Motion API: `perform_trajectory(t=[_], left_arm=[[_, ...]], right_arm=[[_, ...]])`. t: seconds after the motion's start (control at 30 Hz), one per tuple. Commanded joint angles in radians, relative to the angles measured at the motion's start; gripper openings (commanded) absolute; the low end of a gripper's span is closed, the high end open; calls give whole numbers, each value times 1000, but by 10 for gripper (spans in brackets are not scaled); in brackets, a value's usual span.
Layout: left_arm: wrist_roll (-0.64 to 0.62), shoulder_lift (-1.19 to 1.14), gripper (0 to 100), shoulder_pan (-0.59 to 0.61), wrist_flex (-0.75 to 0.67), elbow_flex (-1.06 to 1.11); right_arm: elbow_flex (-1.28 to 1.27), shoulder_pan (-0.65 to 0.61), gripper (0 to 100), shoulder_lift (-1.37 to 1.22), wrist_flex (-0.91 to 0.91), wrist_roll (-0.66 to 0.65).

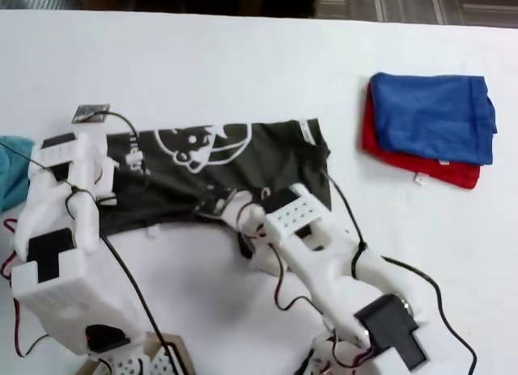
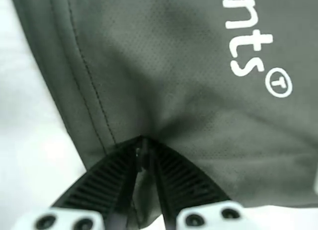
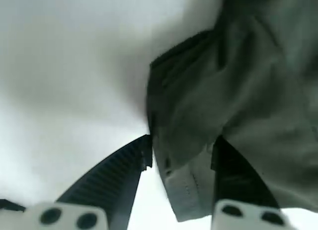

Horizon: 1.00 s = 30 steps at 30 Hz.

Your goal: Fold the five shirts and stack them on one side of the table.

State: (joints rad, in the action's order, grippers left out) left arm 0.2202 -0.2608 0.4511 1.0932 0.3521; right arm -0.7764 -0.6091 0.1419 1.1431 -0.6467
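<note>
A black shirt [image 1: 259, 160] with white print lies spread across the middle of the table. My left gripper [image 1: 128, 161] sits at the shirt's left end, shut on a pinch of its dark fabric [image 2: 164, 91] beside a stitched hem; the fingertips [image 2: 141, 149] meet on the cloth. My right gripper [image 1: 235, 206] is at the shirt's near edge. It stands open, with a bunched fold of the shirt [image 3: 198, 140] between its two fingers [image 3: 130, 166]. A folded blue shirt [image 1: 433, 116] rests on a folded red shirt [image 1: 425, 171] at the right side.
A teal shirt [image 1: 11, 172] pokes in at the left edge of the table [image 1: 243, 59]. Cables trail from both arms over the near part of the table. The far edge runs along the top.
</note>
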Motion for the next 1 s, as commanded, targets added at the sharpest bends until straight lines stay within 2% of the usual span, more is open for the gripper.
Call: perform_trajectory(t=[0.0, 0.23, 0.5, 0.67, 0.77, 0.87, 0.97], left_arm=[[8, 11, 26, -6, -23, 1], [8, 11, 26, -6, -23, 1], [8, 11, 26, -6, -23, 1], [8, 11, 26, -6, -23, 1], [8, 11, 26, -6, -23, 1], [8, 11, 26, -6, -23, 1], [8, 11, 26, -6, -23, 1]], right_arm=[[21, 35, 202, -38, -22, 2], [18, 27, 201, -150, -19, -2], [21, -90, 199, -176, 5, 5], [21, -68, 196, -176, -8, 5], [20, -35, 145, -176, -8, -3], [20, -4, 19, -176, -10, -5], [21, 24, 26, -176, -13, -5]])
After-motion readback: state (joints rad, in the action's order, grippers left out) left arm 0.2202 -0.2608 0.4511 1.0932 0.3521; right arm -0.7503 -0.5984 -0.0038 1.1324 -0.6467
